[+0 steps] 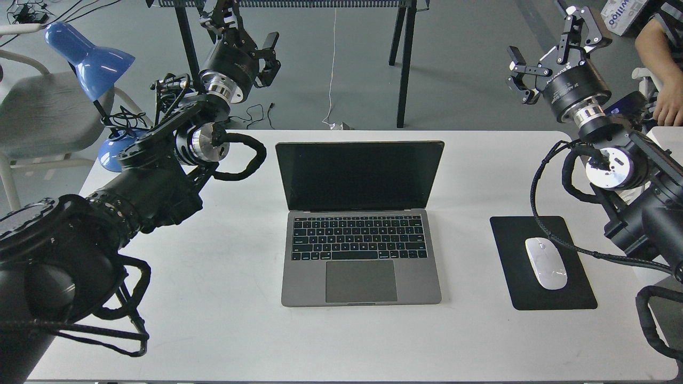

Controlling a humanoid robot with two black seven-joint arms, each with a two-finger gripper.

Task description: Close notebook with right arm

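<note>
The notebook [360,250] lies in the middle of the white table [213,320]. Its lid stands upright, showing a dark screen [359,175], black keyboard and large trackpad. My right arm [613,160] comes in from the right edge. Its right gripper [552,49] is raised beyond the table's far right corner, well away from the notebook, fingers spread and empty. My left gripper [244,36] is raised beyond the far left of the table, also open and holding nothing.
A black mouse pad [549,264] with a white mouse [546,263] lies right of the notebook. A blue desk lamp [90,58] stands at the far left corner. A person's arm [661,58] shows at the top right. Black table legs [405,58] stand behind.
</note>
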